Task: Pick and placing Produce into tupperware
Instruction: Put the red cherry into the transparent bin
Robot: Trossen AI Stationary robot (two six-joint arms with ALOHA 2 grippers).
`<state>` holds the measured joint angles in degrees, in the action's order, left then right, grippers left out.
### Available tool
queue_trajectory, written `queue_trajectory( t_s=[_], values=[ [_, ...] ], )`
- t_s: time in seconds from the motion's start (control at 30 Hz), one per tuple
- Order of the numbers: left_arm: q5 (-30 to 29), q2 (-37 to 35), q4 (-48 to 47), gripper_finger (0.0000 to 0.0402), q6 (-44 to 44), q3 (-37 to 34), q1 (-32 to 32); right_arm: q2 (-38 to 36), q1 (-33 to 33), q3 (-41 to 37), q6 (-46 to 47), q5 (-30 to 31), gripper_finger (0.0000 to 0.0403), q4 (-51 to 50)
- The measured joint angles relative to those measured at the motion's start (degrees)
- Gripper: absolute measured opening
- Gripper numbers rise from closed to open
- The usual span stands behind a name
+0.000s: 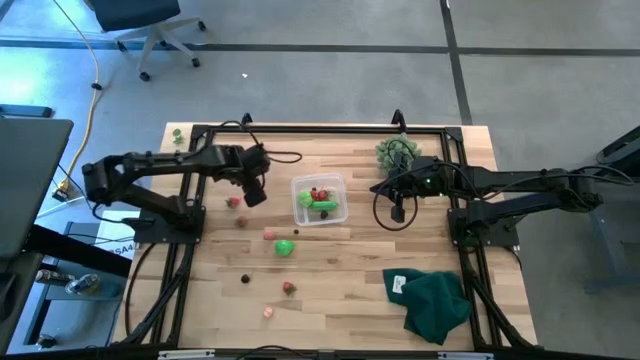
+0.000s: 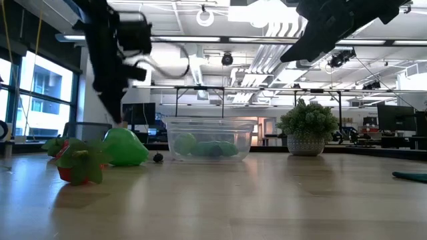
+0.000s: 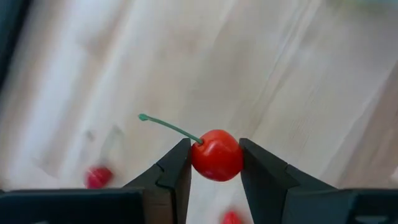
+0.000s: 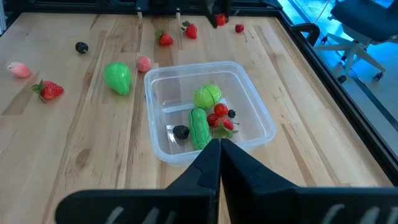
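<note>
Cherry [image 3: 216,155] clamped in left gripper [image 3: 214,163], green stem slanting away from the fingers, right gripper [image 4: 219,163] closed (empty), to the right of tupperware [image 4: 258,109].

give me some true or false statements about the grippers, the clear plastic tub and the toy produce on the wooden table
1. The left gripper pinches a red cherry with a green stem between its fingers. True.
2. The clear square plastic tub is empty. False: it holds a green elongated piece, a round light green piece, small red bits and a dark berry.
3. The right gripper has its fingers pressed together with nothing between them. True.
4. The dark green cloth is draped over the tub. False: it lies apart from it, near the table's edge on the right arm's side.
5. Every produce piece is already in the tub. False: several lie loose on the wooden table, including a bright green pear-shaped piece.
</note>
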<state>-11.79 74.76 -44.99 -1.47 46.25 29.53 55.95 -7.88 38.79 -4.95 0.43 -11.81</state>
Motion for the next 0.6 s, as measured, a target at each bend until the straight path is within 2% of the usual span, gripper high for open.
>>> queue_trajectory(
  t_s=[0.13,0.3,0.47,0.6],
  values=[
    [-3.4,-1.7,0.8,0.0105,2.8,4.6,-4.3,0.0,0.0,0.0,0.0,0.0,0.0002,0.0],
    [-5.5,-2.0,5.0,0.011,10.4,9.8,-9.7,0.0,0.0,0.0,0.0,0.0,0.0002,0.0],
    [-5.4,-1.8,11.4,0.0115,17.8,13.0,-13.9,0.0,0.0,0.0,0.0,0.0,0.0002,0.0],
    [-2.2,-0.7,15.7,0.0106,21.4,13.5,-15.1,0.0,0.0,0.0,0.0,0.0,0.0002,0.0]
  ],
)
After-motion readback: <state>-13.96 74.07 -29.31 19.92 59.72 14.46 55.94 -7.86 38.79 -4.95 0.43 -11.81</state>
